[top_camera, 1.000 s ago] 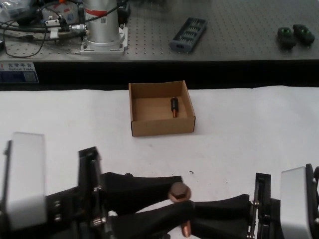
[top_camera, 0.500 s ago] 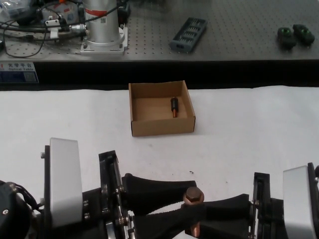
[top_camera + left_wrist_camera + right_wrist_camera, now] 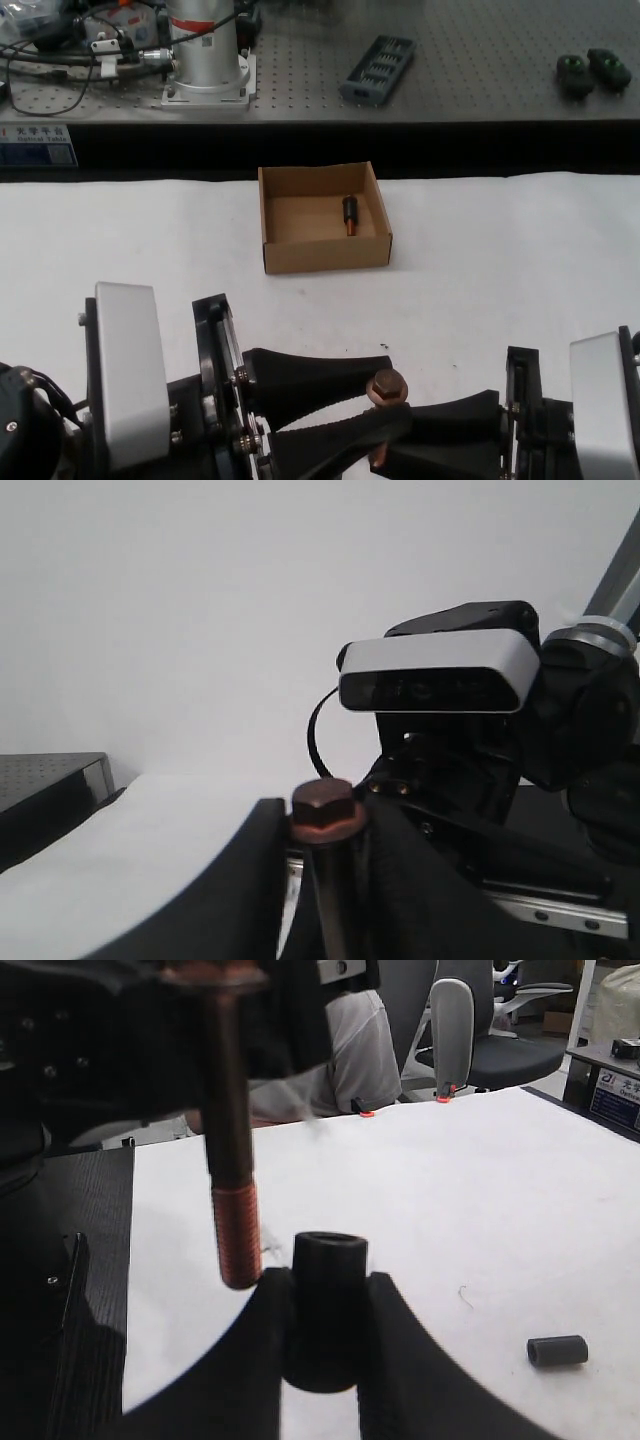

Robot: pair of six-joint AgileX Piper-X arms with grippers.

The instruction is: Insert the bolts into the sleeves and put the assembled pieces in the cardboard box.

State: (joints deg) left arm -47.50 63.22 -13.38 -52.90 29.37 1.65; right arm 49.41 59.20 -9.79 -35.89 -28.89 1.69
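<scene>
A copper bolt with a hex head hangs upright at the bench's near edge, with my left gripper shut on its shank just under the head. My right gripper is shut on a black sleeve, held upright with its bore facing up. The bolt's threaded tip hangs close beside the sleeve's mouth, about level with its rim and not inside it. The cardboard box stands mid-bench and holds one assembled bolt and sleeve.
A spare black sleeve lies on the white cloth beyond my right gripper. Behind the box runs a dark perforated bench with a metal post, a black slotted holder and two green-black knobs.
The left arm has shifted to the right with the bolt, bringing it closer over the right gripper. The right arm has barely moved.
</scene>
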